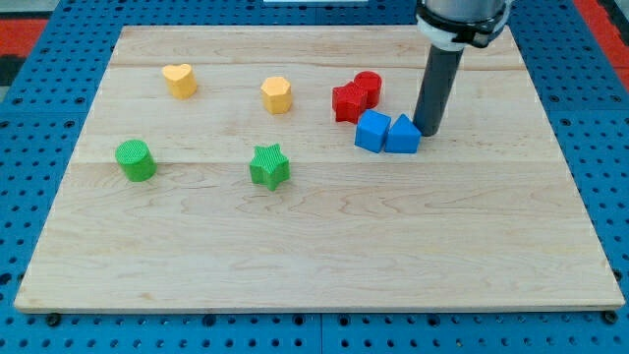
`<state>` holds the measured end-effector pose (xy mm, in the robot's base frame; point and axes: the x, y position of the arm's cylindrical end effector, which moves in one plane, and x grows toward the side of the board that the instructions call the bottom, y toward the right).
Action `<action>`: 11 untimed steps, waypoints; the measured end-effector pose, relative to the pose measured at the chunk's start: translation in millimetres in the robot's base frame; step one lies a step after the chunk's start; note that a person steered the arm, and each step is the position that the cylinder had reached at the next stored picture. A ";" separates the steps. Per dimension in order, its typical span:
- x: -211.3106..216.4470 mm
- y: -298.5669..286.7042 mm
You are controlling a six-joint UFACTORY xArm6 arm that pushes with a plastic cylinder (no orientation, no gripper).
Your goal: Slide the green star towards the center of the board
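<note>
The green star lies on the wooden board, left of the board's middle. My tip rests on the board at the view's upper right, just right of the blue triangular block and far to the right of the green star. The rod rises up out of the view's top edge.
A blue cube touches the blue triangular block. A red star and a red cylinder sit just above them. A yellow heart and a yellow hexagon lie near the top. A green cylinder is at the left.
</note>
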<state>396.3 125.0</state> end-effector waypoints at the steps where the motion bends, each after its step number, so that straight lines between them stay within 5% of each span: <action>1: 0.0 -11.3; 3: 4.8 -7.9; 5: 86.6 36.3; 7: 123.1 -38.0; 11: 81.0 -170.6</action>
